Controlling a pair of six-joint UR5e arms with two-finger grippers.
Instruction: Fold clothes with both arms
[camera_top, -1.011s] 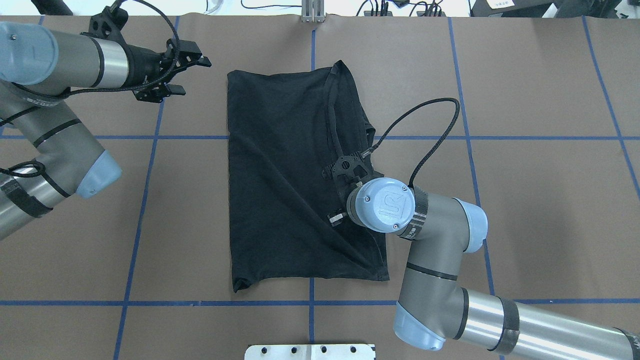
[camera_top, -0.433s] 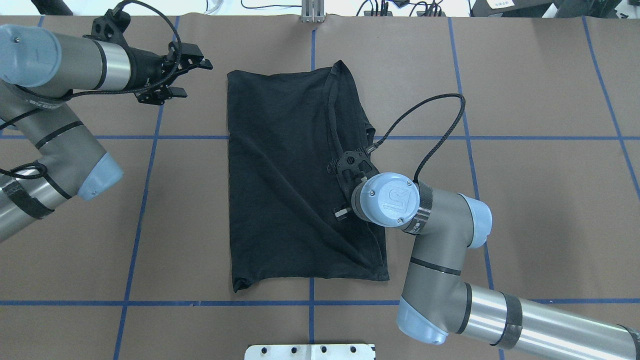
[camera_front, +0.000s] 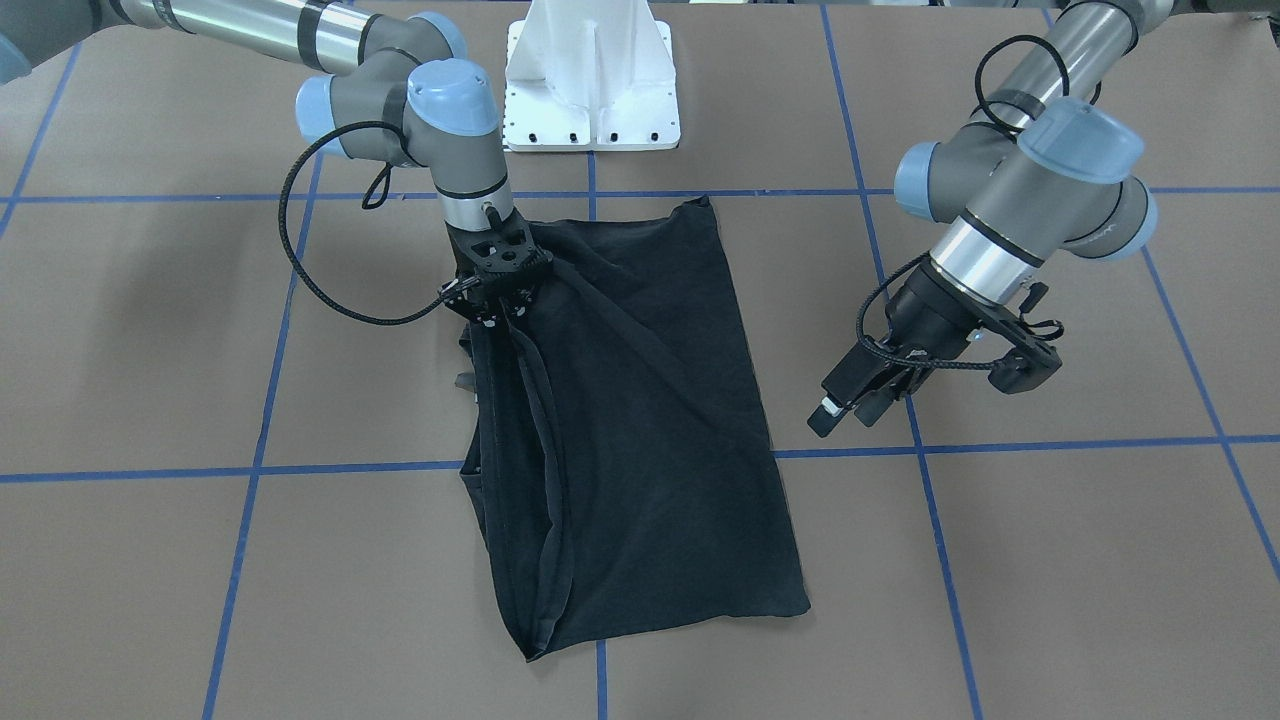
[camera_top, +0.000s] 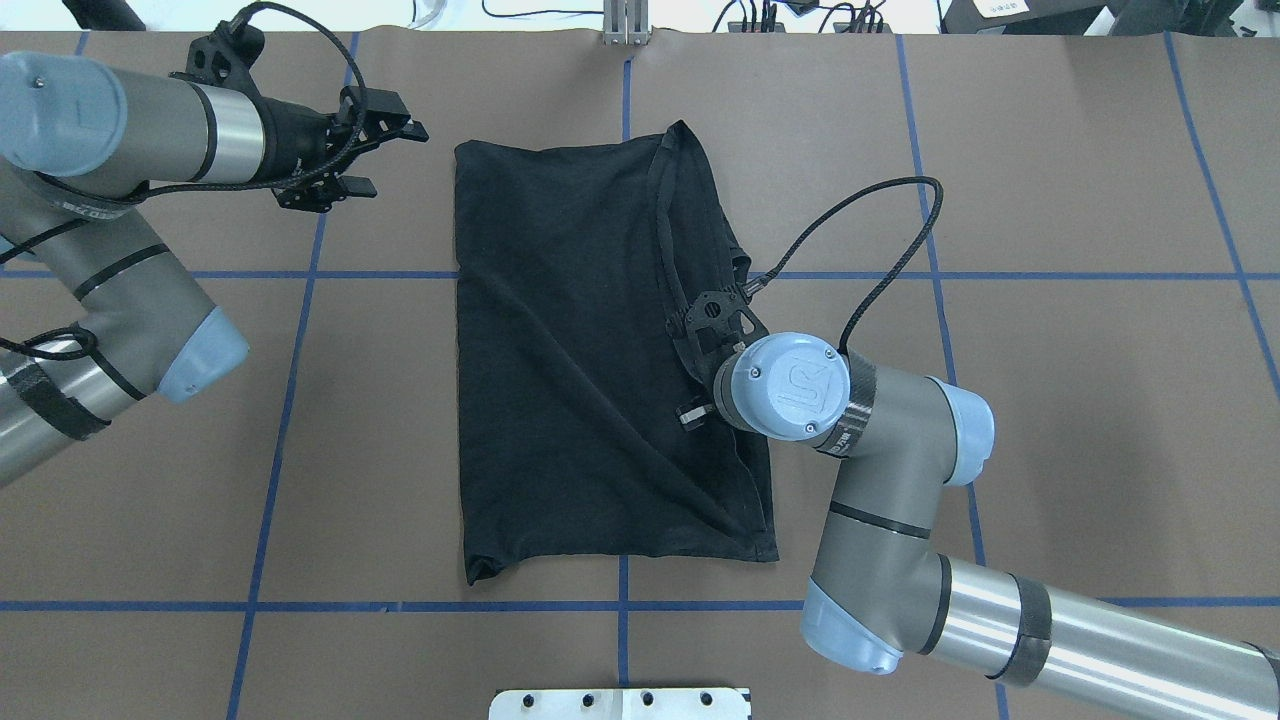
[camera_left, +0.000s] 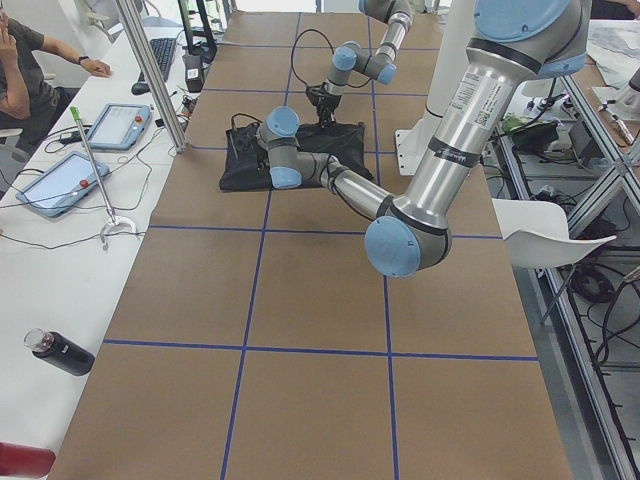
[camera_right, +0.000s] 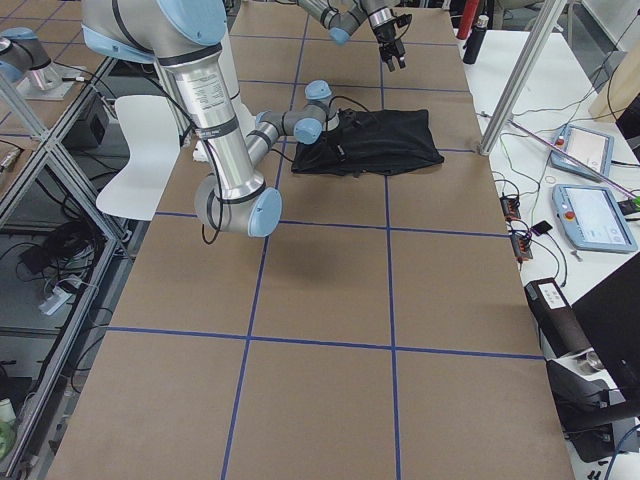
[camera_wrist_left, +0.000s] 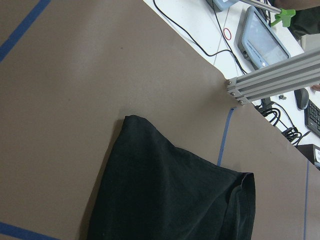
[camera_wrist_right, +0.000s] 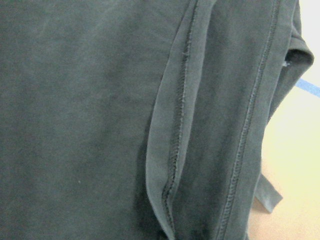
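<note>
Since 1 second earlier, the right arm (camera_top: 900, 470) had swung its wrist a little outward toward the garment's right edge and farther from the robot, and the cable looped higher above it. Over the same time the left gripper (camera_top: 393, 158) had edged slightly nearer to the robot.

At that point the T-shirt (camera_top: 560, 360) lay mid-table as 1 long black rectangle, folded lengthwise, with its short ends toward and away from the robot. It rested on the brown table (camera_top: 1050, 420) across a crossing of the blue tape lines (camera_top: 280, 400). A doubled band of hems ran along its right side.

At that side the right gripper (camera_front: 495, 312) pointed straight down onto the cloth. Creases ran in to it from 2 directions, and the fabric rose toward it in the front-facing view, so it looked pinched on a fold, though the fingertips were buried in black cloth. Its wrist camera showed mostly cloth and stitched hems close up.

Off the far-left corner of the garment, the left gripper hung clear of it with its 2 fingers spread and nothing between them.
</note>
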